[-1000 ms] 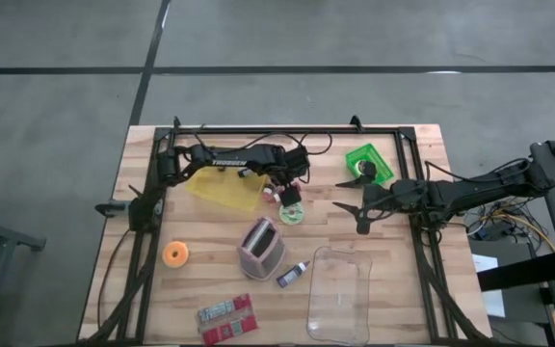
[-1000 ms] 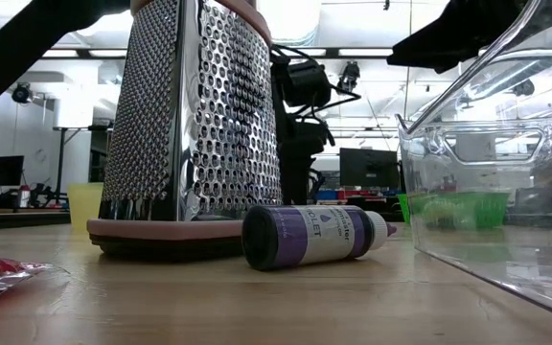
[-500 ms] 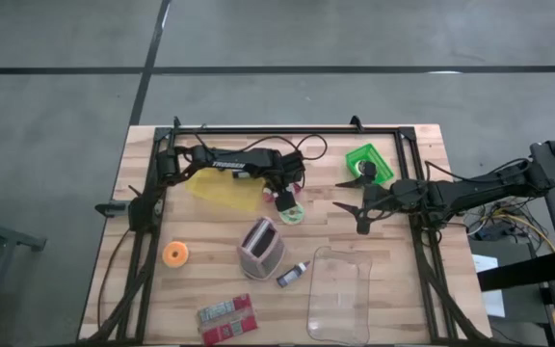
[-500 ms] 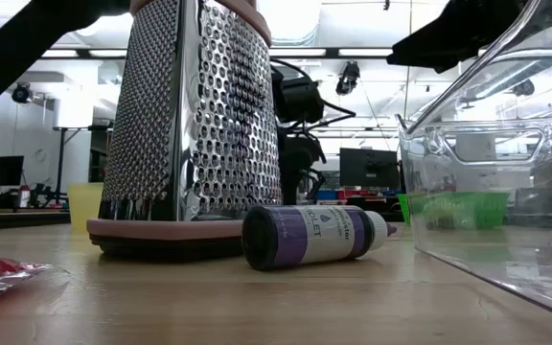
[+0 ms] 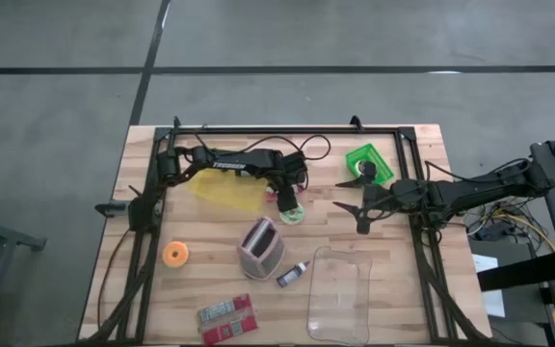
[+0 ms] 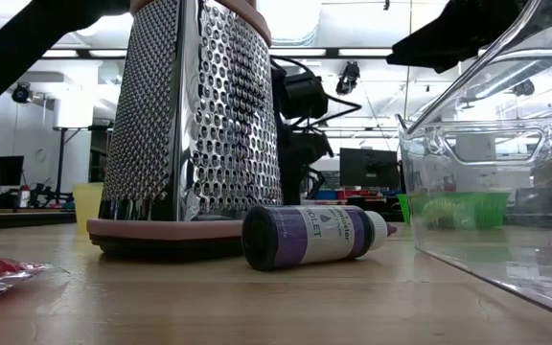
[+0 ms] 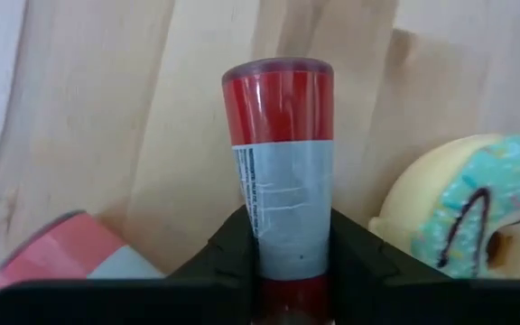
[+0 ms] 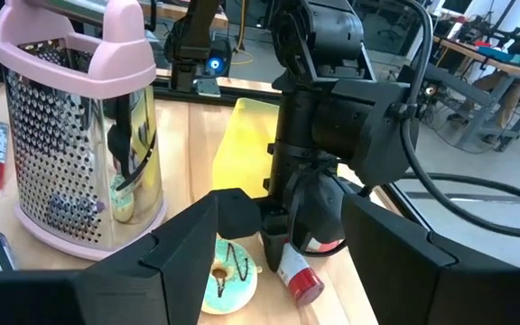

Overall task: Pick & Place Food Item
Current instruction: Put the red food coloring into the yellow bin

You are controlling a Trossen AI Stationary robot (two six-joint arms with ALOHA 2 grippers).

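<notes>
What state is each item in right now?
Left gripper: shut on the red cylindrical tube.
Red cylindrical tube with grey label: gripped, tilted, tip near the table.
Right gripper: open, empty.
Teal-frosted doughnut: flat on the table beside the tube.
Pink-handled metal box grater: upright.
Purple dropper bottle: on its side, capped.
Clear plastic tub: empty.

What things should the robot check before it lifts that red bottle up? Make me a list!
1. Grip: the left gripper has its fingers closed on the red bottle. Ok.
2. Bottle position: it lies low over the table, held near one end. Ok.
3. Neighbour: the toy donut sits right beside the bottle; touching or not, cannot tell.
4. Other arm: the right gripper waits apart with fingers open, out of the way. Ok.
5. Drop-off spot: the clear bin looks free inside, though whether the bottle goes there, cannot tell.
6. Path: the pink grater stands beside the way from the bottle to the bin. Ok; lift high.
</notes>
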